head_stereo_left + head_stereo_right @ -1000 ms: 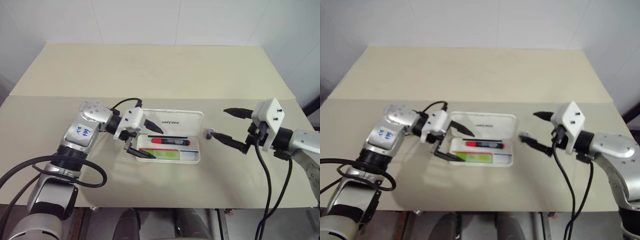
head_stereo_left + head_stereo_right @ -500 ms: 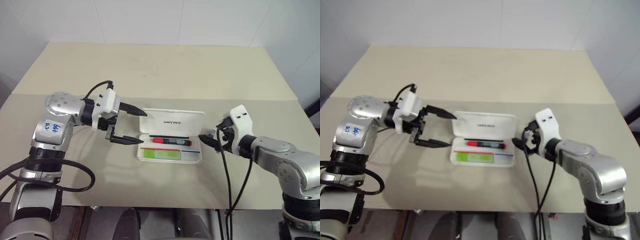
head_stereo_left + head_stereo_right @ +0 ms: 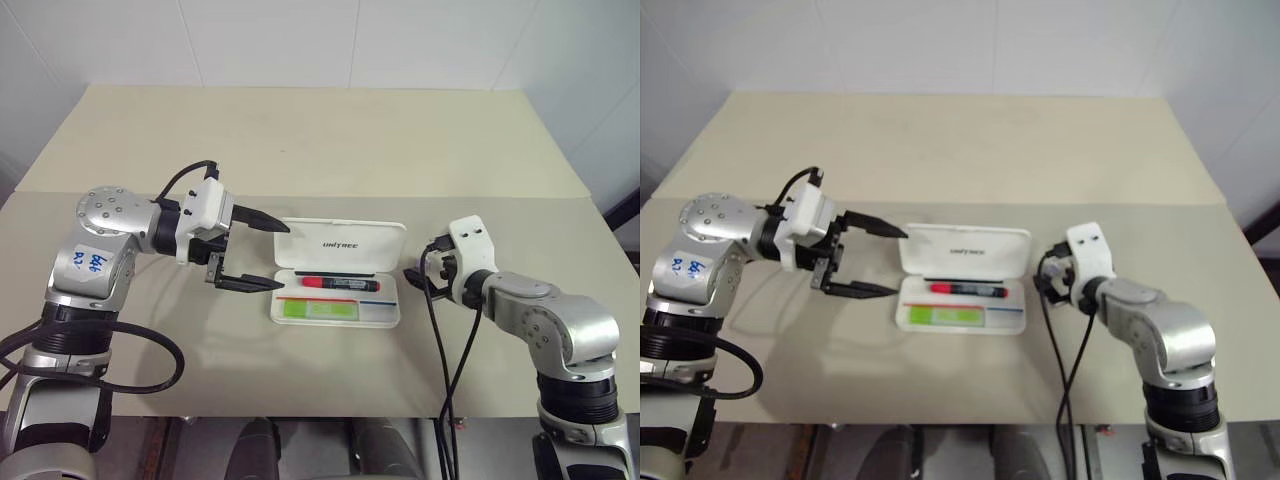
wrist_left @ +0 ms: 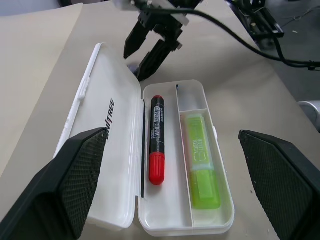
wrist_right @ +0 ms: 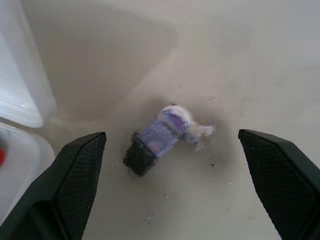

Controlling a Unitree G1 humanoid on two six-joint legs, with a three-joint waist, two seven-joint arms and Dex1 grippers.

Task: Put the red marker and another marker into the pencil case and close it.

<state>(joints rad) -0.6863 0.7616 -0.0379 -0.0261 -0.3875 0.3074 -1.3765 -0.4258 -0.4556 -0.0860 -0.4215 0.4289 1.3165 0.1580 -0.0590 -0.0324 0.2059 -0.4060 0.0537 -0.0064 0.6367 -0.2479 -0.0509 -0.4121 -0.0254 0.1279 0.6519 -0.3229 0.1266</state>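
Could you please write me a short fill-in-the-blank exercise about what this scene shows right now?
1. The pencil case lies with its lid ____.
2. The red marker lies ____ the case.
3. The light green marker fills the compartment ____ the red one.
4. The right claw is ____ above a small capped piece.

Missing: open; inside; beside; open

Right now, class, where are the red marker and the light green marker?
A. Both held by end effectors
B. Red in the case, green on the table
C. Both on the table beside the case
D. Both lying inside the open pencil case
D: the red marker and the light green marker lie in separate compartments of the open pencil case.
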